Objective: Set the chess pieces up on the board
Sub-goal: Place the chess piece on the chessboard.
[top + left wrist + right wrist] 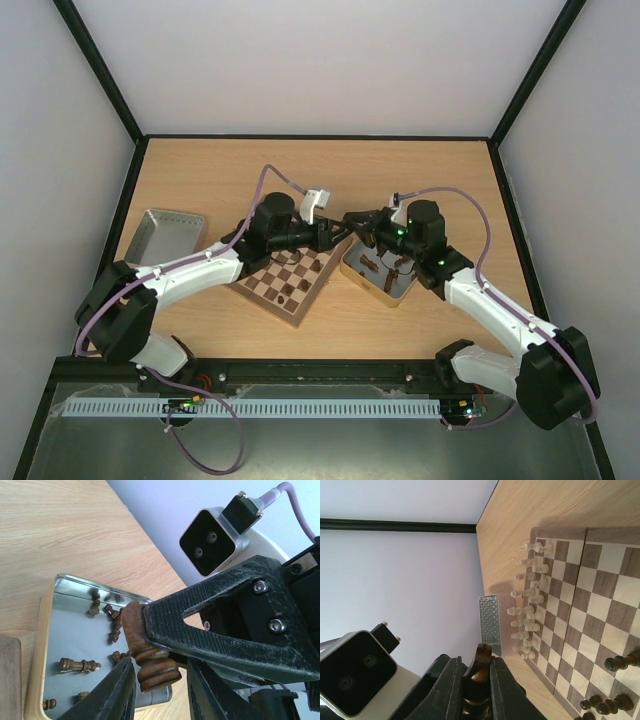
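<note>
My right gripper (355, 222) is shut on a dark brown chess piece (480, 662), whose notched top sticks out between its fingers (451, 690). In the left wrist view that piece (150, 655) hangs base-down from a right finger (225, 625). My left gripper (161, 682) is open, one jaw on each side of the piece's base. The two grippers meet above the gap between the board (272, 287) and the tin. Cream pieces (530, 600) line the board's (600, 605) far edge. A few dark pieces (620, 662) stand on the near side.
A shiny metal tin (352, 268) right of the board holds several dark pieces (80, 665) lying flat; its rim (37, 645) shows in the left wrist view. A grey tray (165, 235) sits at the left and also shows in the right wrist view (489, 622).
</note>
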You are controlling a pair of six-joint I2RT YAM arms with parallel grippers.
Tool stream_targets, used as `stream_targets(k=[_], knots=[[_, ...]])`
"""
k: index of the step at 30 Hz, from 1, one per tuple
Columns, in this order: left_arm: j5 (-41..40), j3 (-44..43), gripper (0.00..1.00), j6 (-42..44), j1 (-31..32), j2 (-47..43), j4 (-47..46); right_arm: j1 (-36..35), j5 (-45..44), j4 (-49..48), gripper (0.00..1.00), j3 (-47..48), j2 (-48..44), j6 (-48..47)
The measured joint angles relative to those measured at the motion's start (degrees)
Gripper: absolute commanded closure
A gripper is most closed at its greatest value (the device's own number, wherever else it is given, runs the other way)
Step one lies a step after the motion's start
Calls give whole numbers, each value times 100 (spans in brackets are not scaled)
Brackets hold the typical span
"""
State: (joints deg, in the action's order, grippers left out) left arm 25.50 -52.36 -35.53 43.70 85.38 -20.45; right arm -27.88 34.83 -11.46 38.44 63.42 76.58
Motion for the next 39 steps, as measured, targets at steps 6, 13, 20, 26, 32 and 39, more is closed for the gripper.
stream_targets(k=[6, 13, 20, 26, 32, 39], knots=[[17, 2, 73, 85, -2, -15, -70, 11, 17, -44, 91, -17, -37, 57], [46, 4, 94, 367, -26, -44, -46, 13, 44, 4, 89, 4, -66, -162], [118, 4, 98, 839, -26, -118, 146, 0, 208, 608, 63, 310, -63, -809], [372, 4, 98, 1344, -35, -343, 417, 39, 564, 955, 59, 564, -85, -1320], [909, 4, 98, 1617, -66, -704, 498, 155, 1167, 1182, 65, 645, -229, -1838], [1152, 114, 98, 2039, -66, -831, 549, 197, 1589, 1257, 75, 721, -306, -1982]])
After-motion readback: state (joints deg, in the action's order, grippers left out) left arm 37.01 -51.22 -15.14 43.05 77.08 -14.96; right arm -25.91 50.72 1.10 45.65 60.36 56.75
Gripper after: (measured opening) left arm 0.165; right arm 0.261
